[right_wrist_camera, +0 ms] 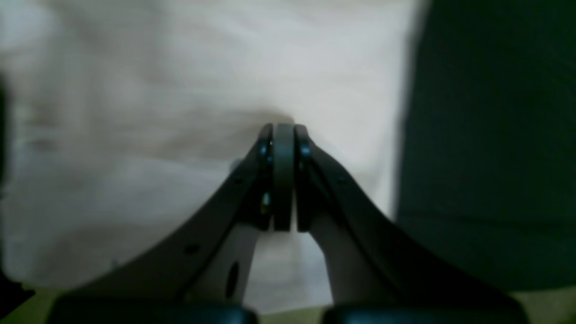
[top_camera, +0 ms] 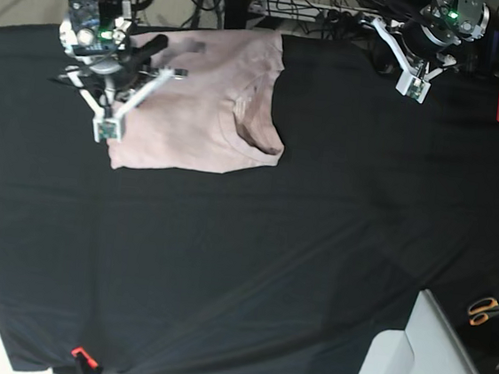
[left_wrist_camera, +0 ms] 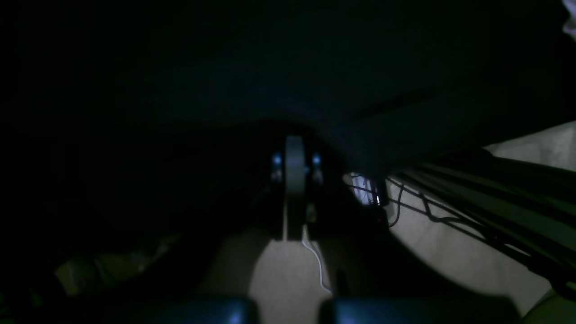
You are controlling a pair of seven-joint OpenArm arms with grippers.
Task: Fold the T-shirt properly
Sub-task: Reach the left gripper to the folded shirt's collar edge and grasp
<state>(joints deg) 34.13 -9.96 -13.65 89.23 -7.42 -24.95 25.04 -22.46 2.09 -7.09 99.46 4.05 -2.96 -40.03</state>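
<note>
Right end effector [right_wrist_camera: 283, 135] has its jaws pressed fully together over the T-shirt [top_camera: 199, 110], and in the right wrist view the tips are over the pale cloth; no fabric is caught between the jaws, but you cannot tell from these pictures whether or not they rest on top. The left end effector [left_wrist_camera: 294, 180] is also shut, with nothing in it, and it hangs at the far edge of the counter [top_camera: 250, 267], well apart from the garment. The T-shirt lies near the far left part of the black counter in the base view, already doubled into a rough block, with the collar turned toward the middle of the counter and one lower corner near the right arm's tip. From here, I think the main risk is a thin or empty grip: if you lift and only one layer is caught, the layers can separate and the fold will open. If nothing is caught, the arm would go up alone and you lose the move. A pull that is too fast may drag the whole block over the black cloth and wrinkle it, because the other arm does not hold the shirt down. Near the collar the cloth is bunched, so a fold over this part may come out uneven. As for containers, I see none on the counter, only orange-handled scissors [top_camera: 485, 310] lying off the counter at the right edge.
</note>
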